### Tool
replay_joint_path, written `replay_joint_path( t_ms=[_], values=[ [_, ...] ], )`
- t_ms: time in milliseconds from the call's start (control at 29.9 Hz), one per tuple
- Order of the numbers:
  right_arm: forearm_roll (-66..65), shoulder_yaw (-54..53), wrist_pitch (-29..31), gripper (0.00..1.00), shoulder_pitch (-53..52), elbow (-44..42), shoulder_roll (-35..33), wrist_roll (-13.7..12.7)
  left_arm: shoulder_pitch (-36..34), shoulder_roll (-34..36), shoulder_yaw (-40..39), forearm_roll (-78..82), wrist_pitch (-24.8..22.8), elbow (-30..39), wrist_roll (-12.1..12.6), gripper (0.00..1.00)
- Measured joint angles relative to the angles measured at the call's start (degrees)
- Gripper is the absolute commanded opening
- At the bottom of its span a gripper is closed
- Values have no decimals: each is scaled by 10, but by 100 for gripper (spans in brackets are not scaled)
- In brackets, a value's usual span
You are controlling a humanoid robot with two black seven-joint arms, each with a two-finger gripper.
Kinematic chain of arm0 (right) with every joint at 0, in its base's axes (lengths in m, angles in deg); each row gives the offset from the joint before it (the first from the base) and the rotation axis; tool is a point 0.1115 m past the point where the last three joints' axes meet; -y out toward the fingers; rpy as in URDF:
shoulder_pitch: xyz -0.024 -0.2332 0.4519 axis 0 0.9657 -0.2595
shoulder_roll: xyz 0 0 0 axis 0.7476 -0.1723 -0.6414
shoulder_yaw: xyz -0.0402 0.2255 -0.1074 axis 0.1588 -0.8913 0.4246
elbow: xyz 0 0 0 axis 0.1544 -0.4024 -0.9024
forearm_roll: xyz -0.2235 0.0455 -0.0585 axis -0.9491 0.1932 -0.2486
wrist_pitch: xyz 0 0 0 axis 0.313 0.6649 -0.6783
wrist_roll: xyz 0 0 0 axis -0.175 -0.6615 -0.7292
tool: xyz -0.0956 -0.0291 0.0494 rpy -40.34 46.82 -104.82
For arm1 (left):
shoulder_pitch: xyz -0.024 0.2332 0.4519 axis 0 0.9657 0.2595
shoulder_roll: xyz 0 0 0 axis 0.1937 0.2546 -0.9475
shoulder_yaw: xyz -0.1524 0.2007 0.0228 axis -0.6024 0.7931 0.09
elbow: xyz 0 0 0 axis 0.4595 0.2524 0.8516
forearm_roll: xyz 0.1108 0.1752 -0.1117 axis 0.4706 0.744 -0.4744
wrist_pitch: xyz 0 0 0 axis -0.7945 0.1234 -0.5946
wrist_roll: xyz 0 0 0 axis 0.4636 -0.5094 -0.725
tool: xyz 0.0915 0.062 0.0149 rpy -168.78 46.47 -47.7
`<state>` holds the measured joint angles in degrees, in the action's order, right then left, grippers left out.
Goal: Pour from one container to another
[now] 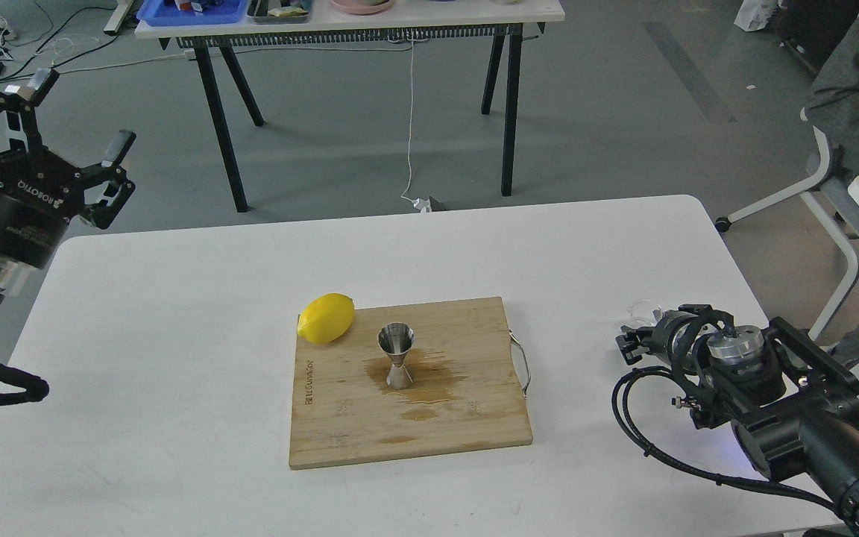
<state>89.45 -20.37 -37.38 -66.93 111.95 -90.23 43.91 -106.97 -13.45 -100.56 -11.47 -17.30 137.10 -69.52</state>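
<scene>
The cutting board (407, 418) lies at the centre of the counter (176, 335). The jigger (397, 356) stands upright on the board, near its middle. The lemon (326, 318) rests at the board's far-left corner, left of the jigger. The glass cup (644, 311) sits near the counter's right edge, well apart from the board.

- The white worktop (176, 313) carries a wooden cutting board (355, 425) near its middle.
- A clear glass cup (642, 309) stands directly on the worktop near its right edge, well apart from the board.
</scene>
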Motion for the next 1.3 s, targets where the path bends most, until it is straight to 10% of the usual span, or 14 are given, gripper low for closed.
replay_joint_path(
  t_ms=[1304],
  values=[
    [-2, 17, 14, 47, 3, 5, -1, 0, 7, 0, 0, 0, 0, -3, 0, 96]
  ],
)
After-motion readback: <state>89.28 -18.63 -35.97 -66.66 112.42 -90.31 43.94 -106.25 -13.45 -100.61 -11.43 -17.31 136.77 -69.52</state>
